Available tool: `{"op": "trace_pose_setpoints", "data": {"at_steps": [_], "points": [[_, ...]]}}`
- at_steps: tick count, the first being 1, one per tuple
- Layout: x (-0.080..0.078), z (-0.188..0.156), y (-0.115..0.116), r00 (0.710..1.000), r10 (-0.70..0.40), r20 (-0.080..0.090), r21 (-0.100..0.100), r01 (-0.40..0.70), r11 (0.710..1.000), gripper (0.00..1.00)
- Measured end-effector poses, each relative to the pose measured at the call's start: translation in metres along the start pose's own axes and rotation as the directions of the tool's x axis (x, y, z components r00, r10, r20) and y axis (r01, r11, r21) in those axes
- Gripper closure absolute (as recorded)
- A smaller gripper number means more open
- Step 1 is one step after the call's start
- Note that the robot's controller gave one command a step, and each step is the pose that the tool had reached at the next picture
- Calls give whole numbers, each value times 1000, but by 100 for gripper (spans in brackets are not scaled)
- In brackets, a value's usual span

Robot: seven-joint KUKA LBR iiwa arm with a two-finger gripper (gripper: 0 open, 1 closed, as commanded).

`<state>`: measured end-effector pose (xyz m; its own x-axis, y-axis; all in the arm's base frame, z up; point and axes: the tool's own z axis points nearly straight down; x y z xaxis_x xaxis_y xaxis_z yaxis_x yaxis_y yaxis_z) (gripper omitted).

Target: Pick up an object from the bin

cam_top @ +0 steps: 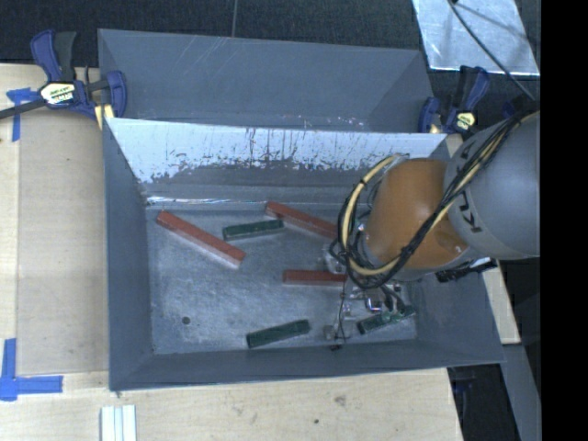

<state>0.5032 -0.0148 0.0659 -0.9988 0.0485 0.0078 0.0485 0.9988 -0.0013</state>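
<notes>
At the five o'clock corner of the bin [127,246], the gripper [342,329] hangs low, claw state impossible to tell under the orange wrist cover [409,219], likely positioned for the dark green bar [386,319] just at its three o'clock.

Dark green bar [278,333], flat on the bin [129,274] floor, front centre.

the orange wrist cover [409,219] and its cables [352,237] are hiding the right end of the short red stick [308,277]. the gripper [342,331] is covering part of a green piece [390,318]. a dark speck [186,320] is showing too small to name.
</notes>
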Motion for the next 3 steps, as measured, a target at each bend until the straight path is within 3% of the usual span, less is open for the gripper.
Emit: {"op": "trace_pose_setpoints", "data": {"at_steps": [1, 2, 3], "points": [[-5, -5, 2, 1000, -1, 13, -2, 1, 1000, 100], [-35, -6, 50, 999, -38, 14, -2, 38, 999, 100], [-68, -138, 73, 962, -272, 19, 2, 272, 962, 100]]}}
